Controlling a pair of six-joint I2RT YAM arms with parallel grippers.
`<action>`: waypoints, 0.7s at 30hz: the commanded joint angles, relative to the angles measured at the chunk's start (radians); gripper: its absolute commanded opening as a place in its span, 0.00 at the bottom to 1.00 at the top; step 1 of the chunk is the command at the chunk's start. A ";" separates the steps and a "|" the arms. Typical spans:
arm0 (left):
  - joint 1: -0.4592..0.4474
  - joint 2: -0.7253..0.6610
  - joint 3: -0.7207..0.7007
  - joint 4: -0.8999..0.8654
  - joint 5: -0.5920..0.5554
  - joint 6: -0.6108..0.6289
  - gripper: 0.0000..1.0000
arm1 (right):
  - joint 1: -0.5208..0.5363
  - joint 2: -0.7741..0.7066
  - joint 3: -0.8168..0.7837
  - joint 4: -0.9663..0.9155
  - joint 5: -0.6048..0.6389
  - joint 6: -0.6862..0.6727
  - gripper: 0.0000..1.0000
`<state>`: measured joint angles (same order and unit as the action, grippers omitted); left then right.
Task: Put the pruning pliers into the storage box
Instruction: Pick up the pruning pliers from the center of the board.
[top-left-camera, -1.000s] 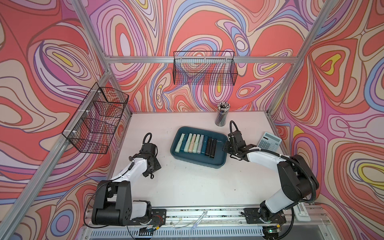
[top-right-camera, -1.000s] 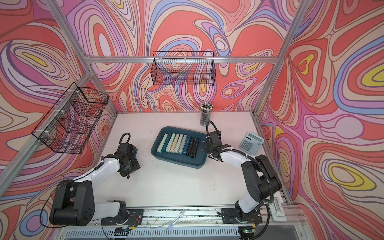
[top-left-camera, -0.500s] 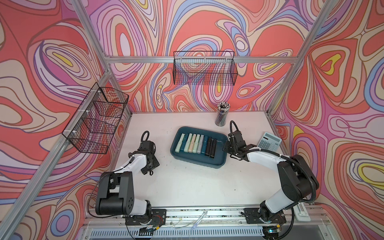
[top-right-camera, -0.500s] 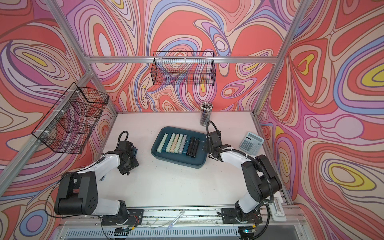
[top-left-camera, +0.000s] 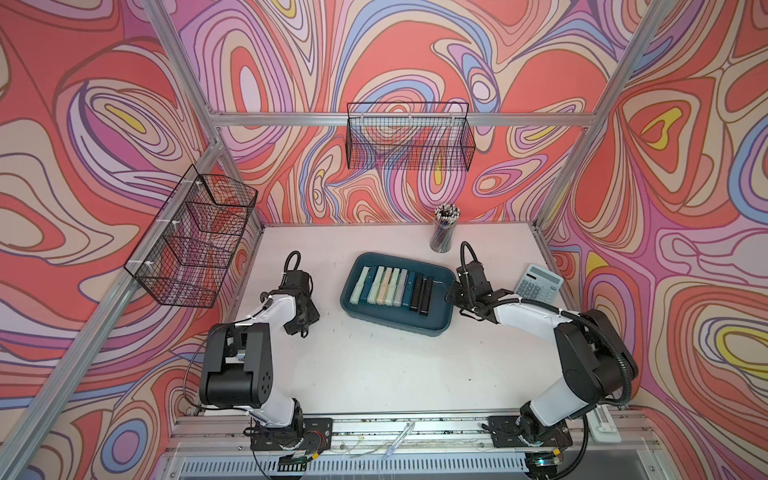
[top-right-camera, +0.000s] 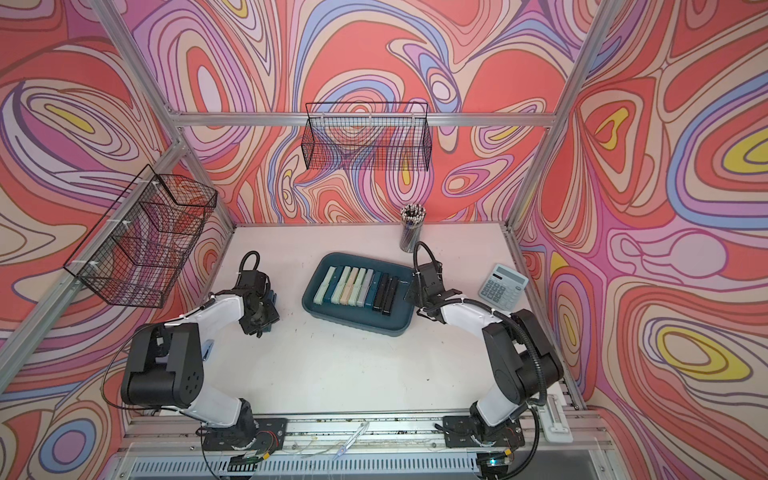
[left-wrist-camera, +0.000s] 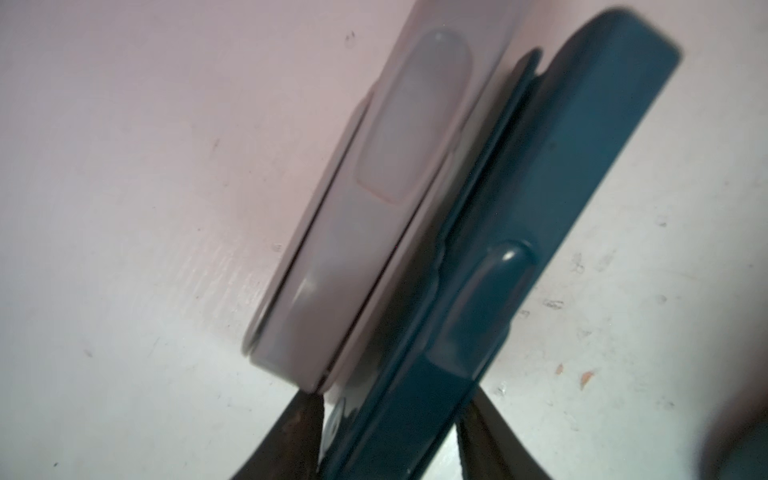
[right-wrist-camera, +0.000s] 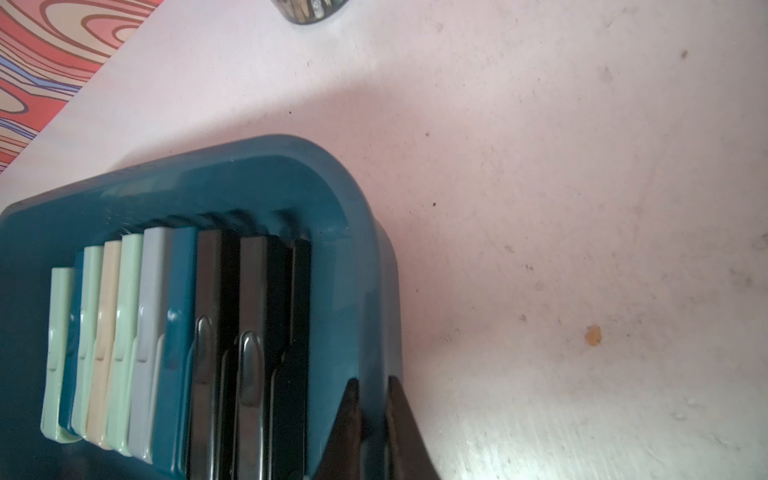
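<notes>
The storage box (top-left-camera: 440, 322), a dark teal tray, sits mid-table with several pruning pliers (top-left-camera: 388, 286) lined up side by side in it, also seen in the right wrist view (right-wrist-camera: 153, 332). My right gripper (top-left-camera: 453, 296) (right-wrist-camera: 372, 386) is shut on the box's right wall (right-wrist-camera: 357, 257), one finger inside and one outside. To the left of the box, my left gripper (top-left-camera: 305, 322) (left-wrist-camera: 390, 419) is down on the table. Its fingers press both sides of a teal-blue pruning pliers (left-wrist-camera: 540, 187). A pale grey pruning pliers (left-wrist-camera: 374, 232) lies right against that one.
A cup of pencils (top-left-camera: 444, 230) stands behind the box. A calculator (top-left-camera: 539, 284) lies at the right table edge. Black wire baskets hang on the left wall (top-left-camera: 195, 237) and the back wall (top-left-camera: 409, 141). Aluminium frame posts stand at the table corners.
My left arm has moved its elbow forward, and its jaws have narrowed onto the teal-blue pliers. The right arm and the box have not moved.
</notes>
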<state>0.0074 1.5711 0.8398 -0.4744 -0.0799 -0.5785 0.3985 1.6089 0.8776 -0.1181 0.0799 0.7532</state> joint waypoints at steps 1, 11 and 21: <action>-0.005 0.017 0.007 0.004 0.023 0.012 0.42 | -0.006 0.013 -0.009 0.026 0.005 0.042 0.08; -0.049 0.003 0.020 -0.022 -0.009 0.027 0.30 | -0.005 -0.003 -0.010 0.018 0.012 0.043 0.08; -0.129 -0.021 0.071 -0.061 -0.052 0.061 0.18 | -0.006 -0.025 -0.019 0.006 0.033 0.047 0.08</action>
<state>-0.1028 1.5791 0.8703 -0.4988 -0.0994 -0.5373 0.3985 1.6073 0.8764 -0.1192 0.0814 0.7570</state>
